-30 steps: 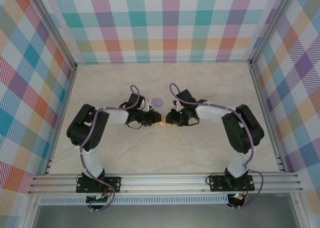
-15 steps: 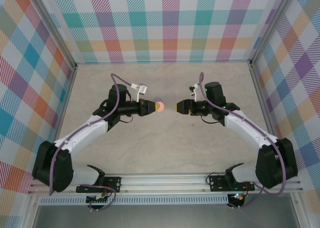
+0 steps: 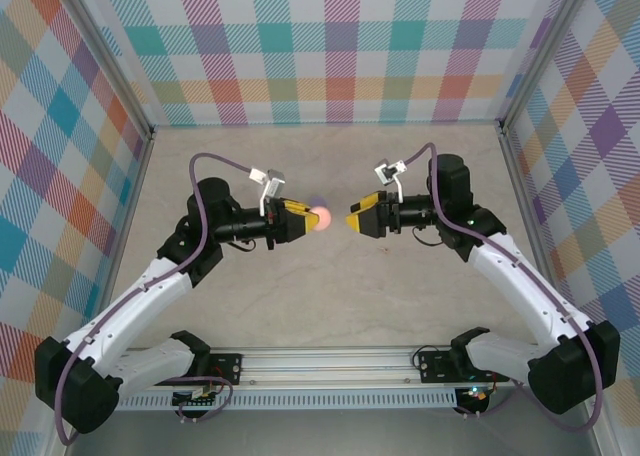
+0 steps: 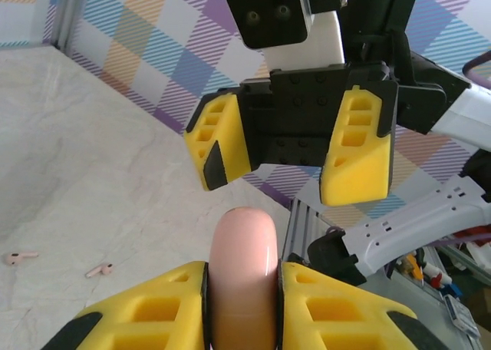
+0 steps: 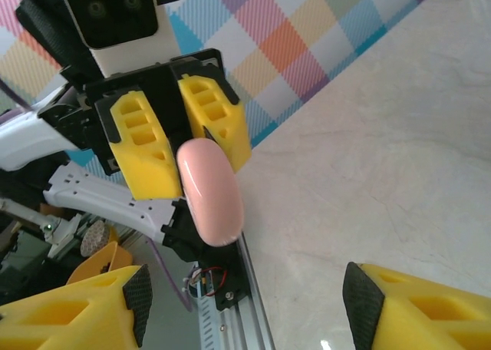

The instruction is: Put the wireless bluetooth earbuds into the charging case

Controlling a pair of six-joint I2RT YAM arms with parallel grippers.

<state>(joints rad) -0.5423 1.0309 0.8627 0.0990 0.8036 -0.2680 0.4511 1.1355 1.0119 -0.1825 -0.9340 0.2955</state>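
My left gripper is shut on a round pale pink charging case, held edge-on above the table; its fingers clamp the case's flat sides. My right gripper faces it a short gap away, wide open and holding nothing; its yellow fingers hover just beyond the case. From the right wrist, the pink case sticks out of the left gripper. Two pale pink earbuds lie on the table below. A purple case peeks out behind. The purple earbuds are out of view.
The marble-patterned table is walled by plaid panels on three sides. An aluminium rail runs along the near edge, where both arm bases are bolted. Both arms stretch inward and meet above the table's middle.
Both arms unfolded from a low huddle at the table's centre and rose. The left gripper carried the pink case up, and the right gripper backed off a little and stands open facing it.
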